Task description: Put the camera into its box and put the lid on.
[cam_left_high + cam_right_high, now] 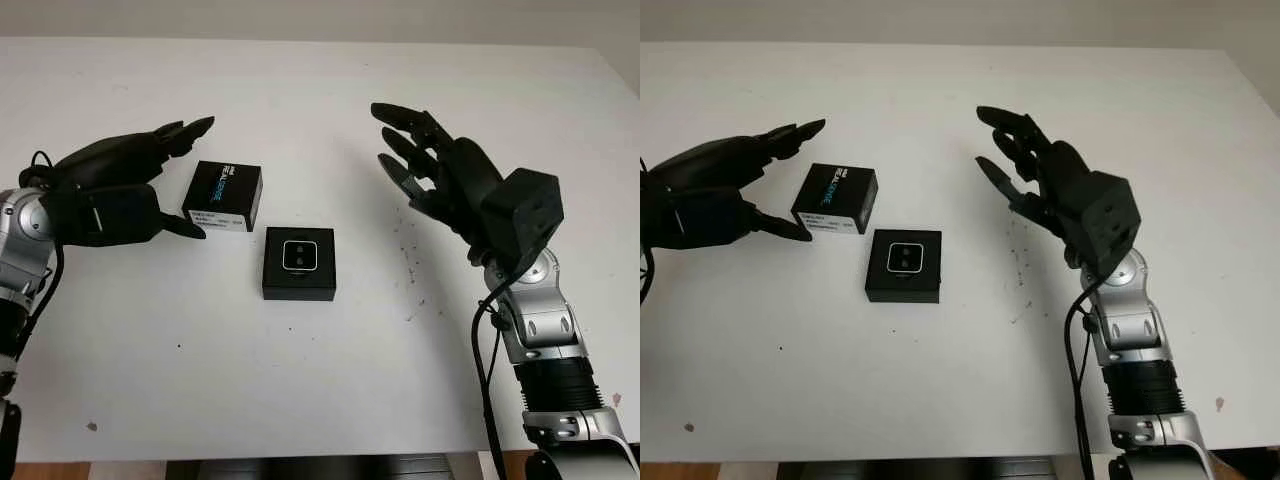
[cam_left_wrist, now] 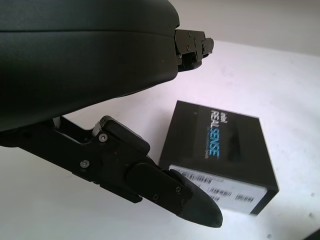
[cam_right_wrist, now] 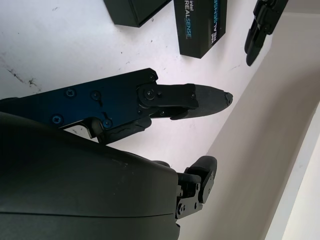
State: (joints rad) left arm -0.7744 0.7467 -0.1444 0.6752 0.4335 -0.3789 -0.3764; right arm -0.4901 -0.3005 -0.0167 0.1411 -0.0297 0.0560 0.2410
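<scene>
A black open box (image 1: 299,285) sits at the table's middle, and the small silver-faced camera (image 1: 299,255) lies inside it. Just to its left and a little farther back lies the black lid (image 1: 223,196) printed "RealSense", flat on the table and apart from the box. My left hand (image 1: 197,178) is open at the lid's left side, one finger reaching past its far edge and the thumb (image 2: 192,206) near its front corner, not gripping. My right hand (image 1: 398,150) is open and raised above the table, to the right of the box.
The white table (image 1: 300,380) has dark scuff marks (image 1: 408,255) right of the box. Its far edge runs along the top and its front edge near the bottom of the head views. A cable hangs beside my right forearm (image 1: 540,340).
</scene>
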